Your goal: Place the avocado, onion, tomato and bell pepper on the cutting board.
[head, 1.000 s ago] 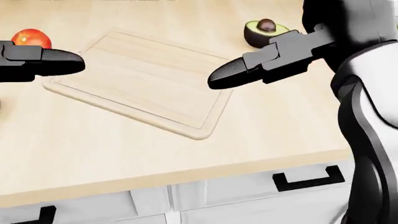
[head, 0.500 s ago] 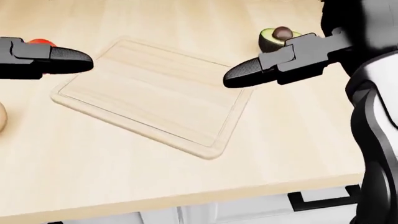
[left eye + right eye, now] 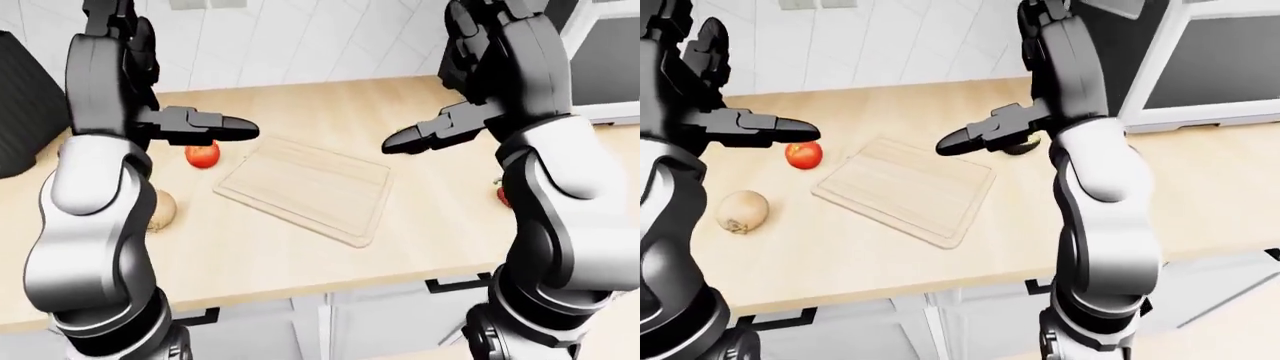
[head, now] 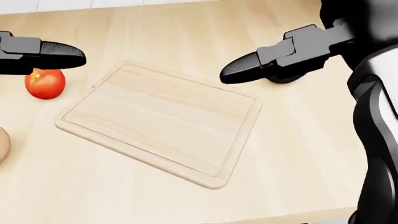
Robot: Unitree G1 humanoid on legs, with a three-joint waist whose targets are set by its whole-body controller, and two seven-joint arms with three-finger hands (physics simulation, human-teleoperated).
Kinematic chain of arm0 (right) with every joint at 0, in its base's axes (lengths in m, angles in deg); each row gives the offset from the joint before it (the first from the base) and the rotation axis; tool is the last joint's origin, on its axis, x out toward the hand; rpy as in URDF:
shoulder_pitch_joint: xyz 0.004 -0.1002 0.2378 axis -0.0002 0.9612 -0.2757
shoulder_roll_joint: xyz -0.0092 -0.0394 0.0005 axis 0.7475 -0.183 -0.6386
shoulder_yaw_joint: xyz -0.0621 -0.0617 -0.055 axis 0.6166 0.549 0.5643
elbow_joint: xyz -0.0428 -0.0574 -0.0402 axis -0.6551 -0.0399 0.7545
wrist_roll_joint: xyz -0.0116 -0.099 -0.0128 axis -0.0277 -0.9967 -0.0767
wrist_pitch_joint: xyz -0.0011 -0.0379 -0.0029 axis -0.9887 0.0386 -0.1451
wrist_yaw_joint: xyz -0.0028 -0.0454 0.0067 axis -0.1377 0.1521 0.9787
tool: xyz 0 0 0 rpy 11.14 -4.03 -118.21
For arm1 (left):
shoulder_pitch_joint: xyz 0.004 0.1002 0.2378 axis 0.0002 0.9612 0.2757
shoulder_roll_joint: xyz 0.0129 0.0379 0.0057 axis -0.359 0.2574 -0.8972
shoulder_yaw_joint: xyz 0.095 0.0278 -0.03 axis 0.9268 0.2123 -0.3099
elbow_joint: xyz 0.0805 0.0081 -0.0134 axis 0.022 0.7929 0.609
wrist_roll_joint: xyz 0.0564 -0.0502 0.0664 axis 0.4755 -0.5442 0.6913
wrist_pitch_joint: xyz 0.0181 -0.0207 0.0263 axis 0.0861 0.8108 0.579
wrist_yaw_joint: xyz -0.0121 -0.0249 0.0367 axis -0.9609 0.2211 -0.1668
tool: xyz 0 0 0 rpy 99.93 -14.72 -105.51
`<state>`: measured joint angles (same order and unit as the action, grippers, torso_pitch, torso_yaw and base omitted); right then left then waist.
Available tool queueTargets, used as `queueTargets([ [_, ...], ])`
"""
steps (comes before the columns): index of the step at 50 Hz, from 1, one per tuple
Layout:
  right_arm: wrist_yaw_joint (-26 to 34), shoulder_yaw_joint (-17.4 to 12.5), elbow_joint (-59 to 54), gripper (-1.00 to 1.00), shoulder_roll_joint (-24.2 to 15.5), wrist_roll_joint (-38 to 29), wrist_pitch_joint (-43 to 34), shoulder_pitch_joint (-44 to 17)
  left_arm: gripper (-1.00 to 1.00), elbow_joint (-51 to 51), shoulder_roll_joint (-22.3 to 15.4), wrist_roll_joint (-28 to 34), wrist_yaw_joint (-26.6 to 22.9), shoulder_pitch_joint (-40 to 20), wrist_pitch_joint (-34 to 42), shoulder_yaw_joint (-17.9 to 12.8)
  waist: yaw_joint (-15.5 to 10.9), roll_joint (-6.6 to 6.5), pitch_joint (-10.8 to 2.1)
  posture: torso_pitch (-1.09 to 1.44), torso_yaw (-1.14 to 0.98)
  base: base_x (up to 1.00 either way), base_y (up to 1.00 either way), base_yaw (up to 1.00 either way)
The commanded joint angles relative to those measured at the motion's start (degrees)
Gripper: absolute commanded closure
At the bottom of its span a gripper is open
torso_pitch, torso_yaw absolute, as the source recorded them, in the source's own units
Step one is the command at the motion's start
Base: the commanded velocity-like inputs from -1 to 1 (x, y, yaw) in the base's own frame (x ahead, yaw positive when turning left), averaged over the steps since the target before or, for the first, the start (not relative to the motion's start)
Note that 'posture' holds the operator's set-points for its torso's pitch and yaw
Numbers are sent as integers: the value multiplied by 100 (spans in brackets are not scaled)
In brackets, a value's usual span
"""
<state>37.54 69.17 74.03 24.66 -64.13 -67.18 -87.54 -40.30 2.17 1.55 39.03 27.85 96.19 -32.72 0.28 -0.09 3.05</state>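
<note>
The wooden cutting board (image 4: pixel 162 126) lies bare in the middle of the counter. The tomato (image 4: pixel 45 84) sits just left of it, under my left hand (image 4: pixel 56 53), which hovers open and empty. My right hand (image 4: pixel 248 67) hovers open and empty over the board's upper right corner. It hides most of the avocado (image 3: pixel 1023 145); only a dark edge shows. The onion (image 3: pixel 743 211) lies lower left of the board. A red piece, likely the bell pepper (image 3: pixel 502 196), peeks from behind my right arm.
A black appliance (image 3: pixel 20 112) stands at the counter's far left by the tiled wall. A dark-fronted oven (image 3: pixel 1210 67) is at the right. White drawers with black handles (image 3: pixel 455 285) run below the counter edge.
The whole picture has shifted down and right: the camera moved. The tomato shows below my left hand again. The avocado has gone behind my right hand. Both hands stay open.
</note>
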Motion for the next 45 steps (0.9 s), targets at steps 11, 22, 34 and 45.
queueTargets([
  [11,-68,-27,197,-100,-54,72,82,-178,-100,-175,-104,60,80,-98,-123,-149,-1,-63,-107,0,0,2,0,0],
  [22,-87,45,138,-100,-30,19,122,-186,-100,-207,-100,30,89,2,-161,-185,-3,-44,-138,0,0,0,0,0],
  [34,49,-288,518,-100,-411,-10,-398,-79,-100,-157,-87,51,80,-2,-205,-158,-13,-14,-110,0,0,0,0,0],
  [45,-50,-1353,1101,-100,-1188,261,-1097,658,-100,-138,-136,12,82,-39,-196,-182,-49,55,-105,0,0,0,0,0],
])
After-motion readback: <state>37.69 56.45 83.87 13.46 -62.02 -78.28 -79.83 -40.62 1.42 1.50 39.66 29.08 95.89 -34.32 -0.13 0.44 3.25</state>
